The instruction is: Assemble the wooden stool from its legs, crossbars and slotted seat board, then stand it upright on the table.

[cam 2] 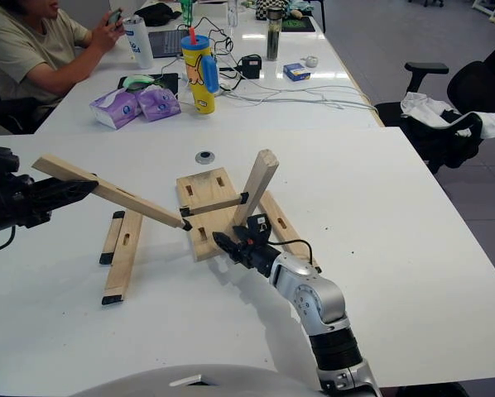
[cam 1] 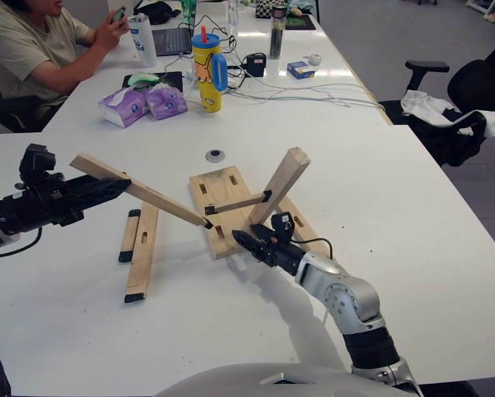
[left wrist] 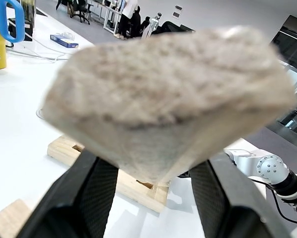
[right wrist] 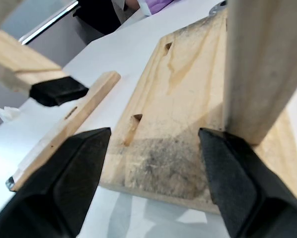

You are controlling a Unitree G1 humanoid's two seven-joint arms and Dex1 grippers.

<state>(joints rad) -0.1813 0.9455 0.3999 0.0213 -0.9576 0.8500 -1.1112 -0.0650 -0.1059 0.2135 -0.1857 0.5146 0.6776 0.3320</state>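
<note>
Pinching a long pale wooden leg (cam 1: 160, 198) in my left jaws above the white desk (cam 1: 396, 207); my right jaws gape at the edge of the slotted wooden seat board (cam 1: 217, 188).

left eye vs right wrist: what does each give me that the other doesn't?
Left eye: left gripper clamped on a leg, the crossbar on the leaning leg, a cup and tissue packs farther back.
Right wrist: the spot where the leaning leg's foot meets the board, and the right gripper open astride the board's near edge.
Both: board, leaning leg, the held leg's black tip, a loose slotted piece on the table.
</note>
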